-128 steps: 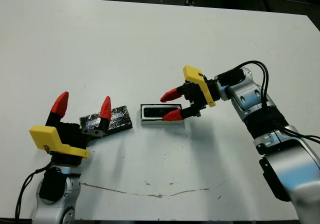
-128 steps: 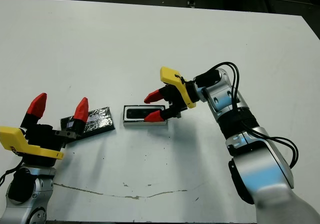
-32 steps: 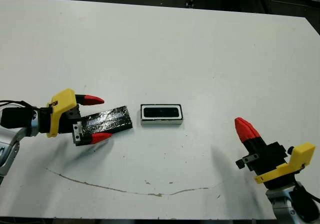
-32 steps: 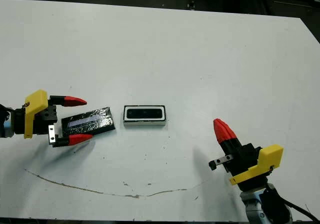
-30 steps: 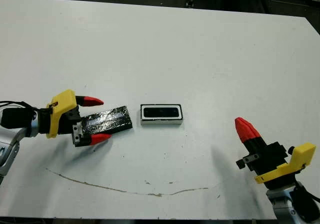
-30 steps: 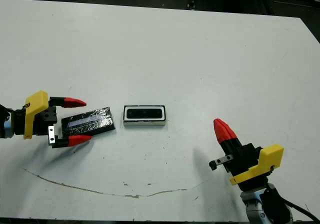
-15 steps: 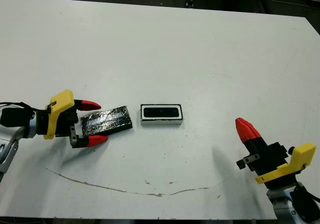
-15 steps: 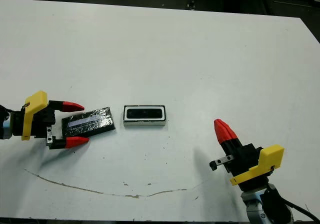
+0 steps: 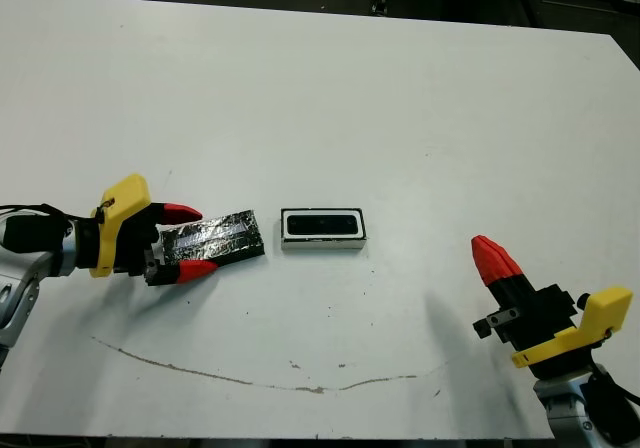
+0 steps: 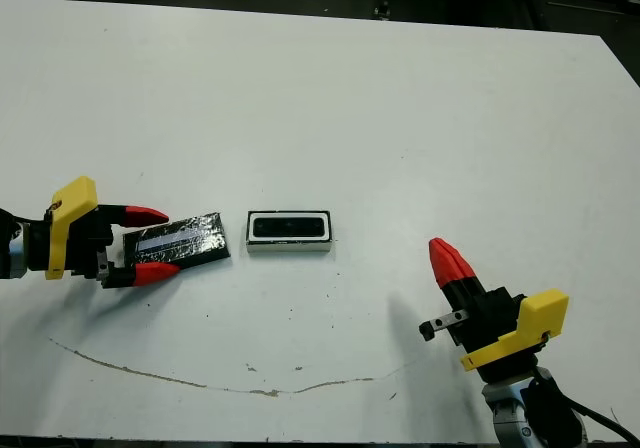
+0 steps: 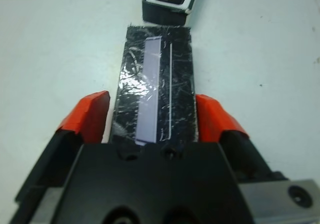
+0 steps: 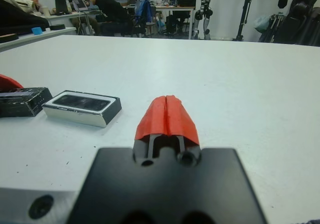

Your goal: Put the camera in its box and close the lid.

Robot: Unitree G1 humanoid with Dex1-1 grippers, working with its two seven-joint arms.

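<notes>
Black crinkly foil is what the lid is covered in, with a pale stripe down its length, and its near end is tucked under the left gripper body, so that end can't be seen properly. From the left wrist view the two red fingers are set on either long edge of the lid, pretty much closed onto its sides; whether the lid is lifted off the counter or flat on it can't be made out. The left arm itself is cut off at the picture's edge.

The box is sat just beside the lid's far end, a small gap between them, roughly mid-counter. The camera is lying inside it, filling most of the white tray, and the box is uncovered. Only the camera's dark top face is seen; no detail on it can be made out.

The right gripper is parked well away, near the counter's front right corner, fingers pressed together with nothing held, as shown clearly in the right wrist view. Its arm is mostly out of shot.

Loads of bare counter is left behind and to the right of the box. A thin dark scuff line is drawn across the front part. People at desks are seen beyond the far edge in the right wrist view.
</notes>
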